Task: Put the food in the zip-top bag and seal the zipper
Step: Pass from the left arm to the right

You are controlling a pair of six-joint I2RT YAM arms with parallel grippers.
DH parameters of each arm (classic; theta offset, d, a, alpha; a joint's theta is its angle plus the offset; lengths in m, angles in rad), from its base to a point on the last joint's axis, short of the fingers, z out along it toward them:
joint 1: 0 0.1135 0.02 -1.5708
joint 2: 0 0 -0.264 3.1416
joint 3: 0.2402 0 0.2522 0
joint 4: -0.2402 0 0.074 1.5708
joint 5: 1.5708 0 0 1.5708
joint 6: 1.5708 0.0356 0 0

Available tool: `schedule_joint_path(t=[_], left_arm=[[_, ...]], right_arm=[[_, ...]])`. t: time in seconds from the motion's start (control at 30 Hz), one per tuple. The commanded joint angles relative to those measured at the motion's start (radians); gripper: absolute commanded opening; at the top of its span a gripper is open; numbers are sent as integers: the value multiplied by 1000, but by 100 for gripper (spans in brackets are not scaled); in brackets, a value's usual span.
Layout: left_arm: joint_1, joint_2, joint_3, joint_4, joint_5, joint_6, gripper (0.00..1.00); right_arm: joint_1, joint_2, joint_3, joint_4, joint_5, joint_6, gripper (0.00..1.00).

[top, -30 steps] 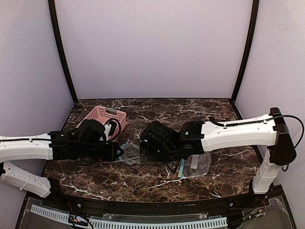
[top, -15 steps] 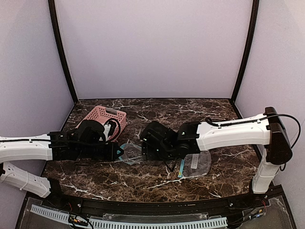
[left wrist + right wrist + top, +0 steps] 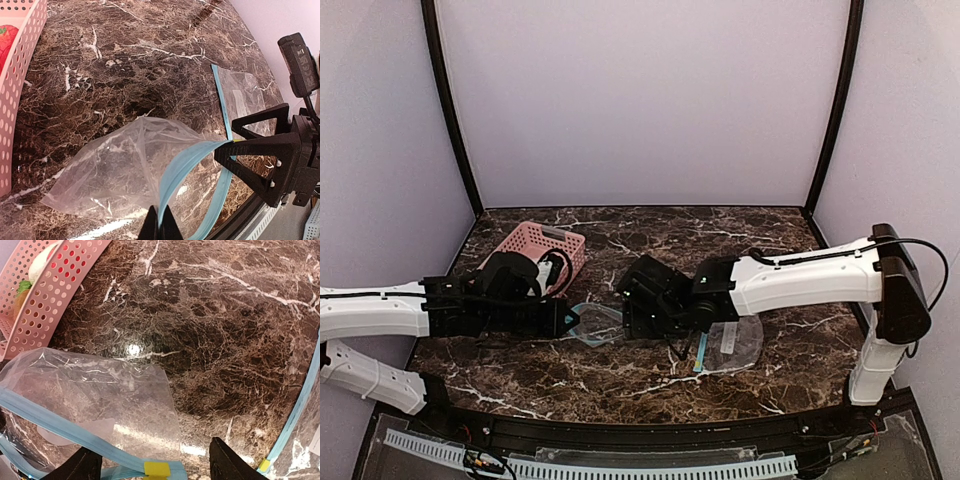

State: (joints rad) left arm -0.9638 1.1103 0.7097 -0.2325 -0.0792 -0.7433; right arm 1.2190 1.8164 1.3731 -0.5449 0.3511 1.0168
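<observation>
Two clear bags on the table (image 3: 670,235): one zip-top bag (image 3: 598,322) mid-table, a second bag (image 3: 738,342) nearer its right edge. One pink basket (image 3: 535,243).

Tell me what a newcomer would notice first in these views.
The clear zip-top bag held up at the centre of the table: the left fingers pinch its blue zipper edge, while the right fingers stand apart around the yellow-tabbed end. Next, the pink basket at the back left, with the food inside it. A second bag lies flat to the right.
</observation>
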Motion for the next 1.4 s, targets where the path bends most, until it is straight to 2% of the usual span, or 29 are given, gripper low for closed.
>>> schedule_joint_path(t=[0.0, 0.27, 0.43, 0.57, 0.77, 1.03, 1.27, 1.37], left_arm=[[1, -29, -24, 7, -24, -11, 1], [2, -38, -34, 11, -36, -20, 1], [2, -35, -38, 20, -26, -20, 1], [1, -31, -38, 22, -19, -19, 1], [1, -28, -38, 22, -15, -18, 1], [2, -9, -41, 17, 13, -3, 1], [2, 15, -44, 10, 57, 15, 1], [2, 10, -42, 2, 54, 21, 1]], right_arm=[[-4, 18, -30, 9, -30, 36, 73], [-5, -16, -68, 89, -86, 100, 70], [-4, -6, -63, 112, -89, 93, 60], [-5, 8, -50, 109, -97, 82, 48], [-5, 13, -39, 98, -86, 72, 39], [-4, 9, -29, 60, -54, 58, 14], [-2, 10, -4, 10, -25, 34, 1], [0, 2, -3, -10, -8, 30, 0]])
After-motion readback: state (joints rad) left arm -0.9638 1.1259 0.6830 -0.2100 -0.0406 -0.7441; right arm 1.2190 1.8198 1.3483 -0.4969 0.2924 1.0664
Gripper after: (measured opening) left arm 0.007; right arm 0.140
